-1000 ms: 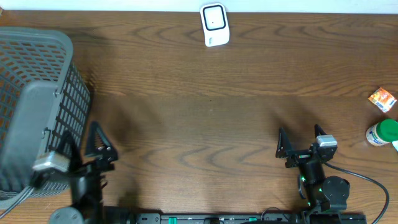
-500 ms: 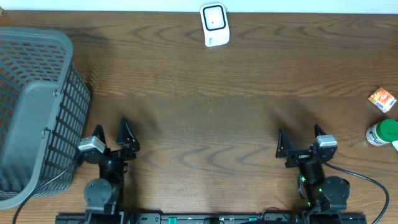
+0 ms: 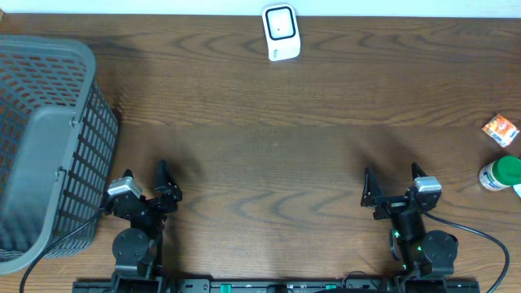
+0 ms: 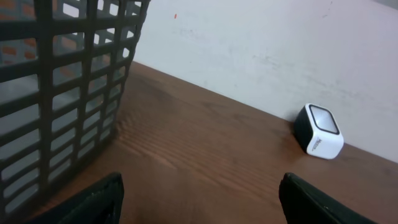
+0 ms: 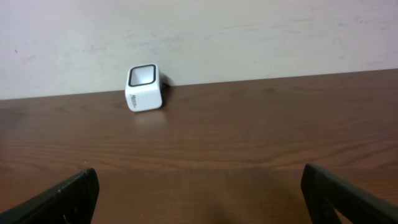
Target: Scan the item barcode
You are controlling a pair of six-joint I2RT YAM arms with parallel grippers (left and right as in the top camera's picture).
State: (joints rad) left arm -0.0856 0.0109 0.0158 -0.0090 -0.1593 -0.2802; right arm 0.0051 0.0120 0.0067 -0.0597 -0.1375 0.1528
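The white barcode scanner [image 3: 281, 31] with its dark window stands at the table's far edge; it also shows in the left wrist view [image 4: 320, 132] and the right wrist view [image 5: 144, 88]. Two items lie at the far right: an orange packet [image 3: 501, 129] and a white bottle with a green cap [image 3: 500, 174]. My left gripper [image 3: 146, 175] [image 4: 200, 186] sits low near the front edge, open, with only bare wood between its fingers. My right gripper [image 3: 392, 172] [image 5: 199, 180] is also near the front, open wide and empty, well left of the two items.
A large grey mesh basket [image 3: 49, 138] fills the left side, close beside the left arm, and its wall [image 4: 62, 93] looms in the left wrist view. A pale wall runs behind the table's far edge.
The left arm has drawn away from the basket, swung right and settled upright near the front edge, its gripper still open. The right arm has not moved.
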